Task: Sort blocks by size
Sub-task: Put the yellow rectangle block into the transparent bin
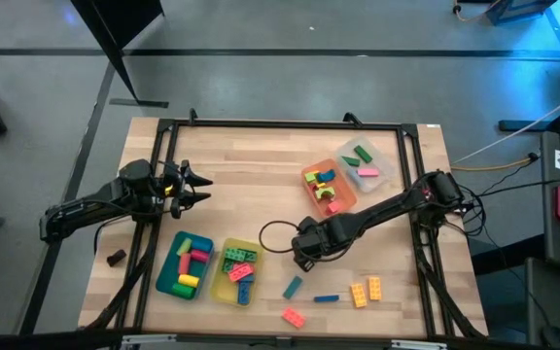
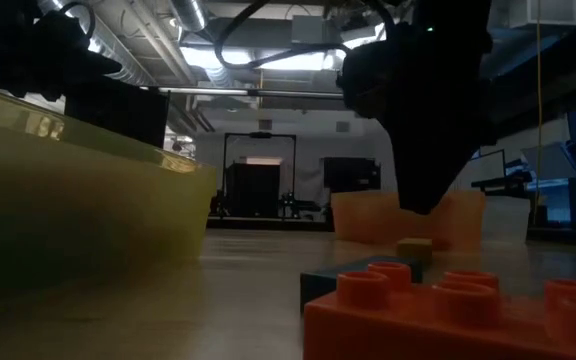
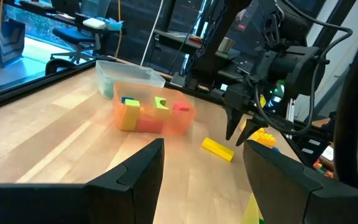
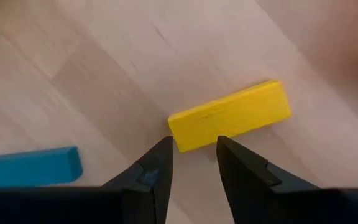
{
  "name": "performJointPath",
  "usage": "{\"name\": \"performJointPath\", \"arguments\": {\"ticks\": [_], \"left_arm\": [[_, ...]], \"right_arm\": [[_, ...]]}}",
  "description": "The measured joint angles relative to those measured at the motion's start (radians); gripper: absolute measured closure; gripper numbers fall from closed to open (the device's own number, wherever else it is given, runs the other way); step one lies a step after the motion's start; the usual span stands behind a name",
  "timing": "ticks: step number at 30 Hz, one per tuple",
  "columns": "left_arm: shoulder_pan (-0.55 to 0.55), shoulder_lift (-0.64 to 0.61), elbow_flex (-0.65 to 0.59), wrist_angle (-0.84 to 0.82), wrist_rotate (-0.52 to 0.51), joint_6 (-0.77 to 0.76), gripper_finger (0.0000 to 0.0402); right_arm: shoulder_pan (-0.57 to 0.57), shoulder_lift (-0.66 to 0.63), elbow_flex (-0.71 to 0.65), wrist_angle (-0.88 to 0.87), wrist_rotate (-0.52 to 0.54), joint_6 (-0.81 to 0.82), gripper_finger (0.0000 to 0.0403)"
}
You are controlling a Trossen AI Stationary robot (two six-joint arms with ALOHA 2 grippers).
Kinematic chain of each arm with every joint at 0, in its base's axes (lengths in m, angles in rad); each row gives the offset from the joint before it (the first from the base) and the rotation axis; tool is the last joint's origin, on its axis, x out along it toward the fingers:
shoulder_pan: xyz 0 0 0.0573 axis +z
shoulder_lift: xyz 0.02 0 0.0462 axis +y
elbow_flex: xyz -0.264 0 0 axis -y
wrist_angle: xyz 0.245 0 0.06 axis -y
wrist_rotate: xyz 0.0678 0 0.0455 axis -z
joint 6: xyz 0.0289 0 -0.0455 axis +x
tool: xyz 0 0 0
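A long yellow block [image 4: 229,115] lies flat on the wooden table, just beyond the fingertips of my right gripper [image 4: 193,146]. That gripper [image 1: 304,258] hangs over the table's middle, pointing steeply down, narrowly open with nothing between its fingers. The left wrist view shows it [image 3: 240,134] above the yellow block [image 3: 217,148]. A teal block [image 4: 30,167] lies nearby on the table. My left gripper [image 1: 202,190] waits open and level at the table's left side, holding nothing.
An orange tray [image 1: 311,194] and a clear tray [image 1: 389,167] with blocks stand toward the back, just right of centre. A teal tray [image 1: 166,277] and a yellow tray [image 1: 220,287] with blocks stand near the front. Several loose blocks [image 1: 358,294] lie front right, and a black cable loop [image 1: 272,233] hangs from my right gripper's wrist.
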Motion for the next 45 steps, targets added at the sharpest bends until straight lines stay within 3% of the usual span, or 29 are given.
{"name": "performJointPath", "arguments": {"ticks": [8, 16, 23, 26, 29, 35, 40, 45], "left_arm": [[0.0, 0.0, 0.0, 0.0, 0.0, 0.0, 0.0196], [0.0, 0.0, 0.0, 0.0, 0.0, 0.006, 0.0196], [0.0, 0.0, 0.0, 0.0, 0.0, 0.017, 0.0196], [0.0, 0.0, 0.0, -0.002, 0.0, 0.016, 0.0196], [0.0, 0.0, 0.0, -0.015, 0.0, 0.016, 0.0196], [0.0, 0.0, -0.001, -0.081, 0.0, -0.015, 0.0196], [0.0, 0.0, -0.001, -0.08, 0.0, -0.036, 0.0196], [0.0, 0.0, -0.001, -0.074, 0.0, -0.01, 0.0196]], "right_arm": [[0.0, 0.0, 0.0, 0.007, -0.009, -0.025, 0.0276], [-0.007, 0.0, 0.001, 0.037, -0.035, -0.286, 0.0273], [-0.007, 0.0, 0.002, 0.091, -0.035, -0.438, 0.0209], [-0.007, -0.001, 0.002, 0.09, -0.035, -0.591, 0.0177], [-0.007, -0.001, 0.002, 0.088, -0.065, -0.843, 0.0156], [-0.006, -0.001, 0.002, 0.071, -0.082, -1.292, 0.0146], [-0.006, -0.002, 0.002, -0.012, -0.03, -1.49, 0.0146], [-0.007, -0.002, -0.012, -0.015, 0.021, -1.58, 0.0146]]}}
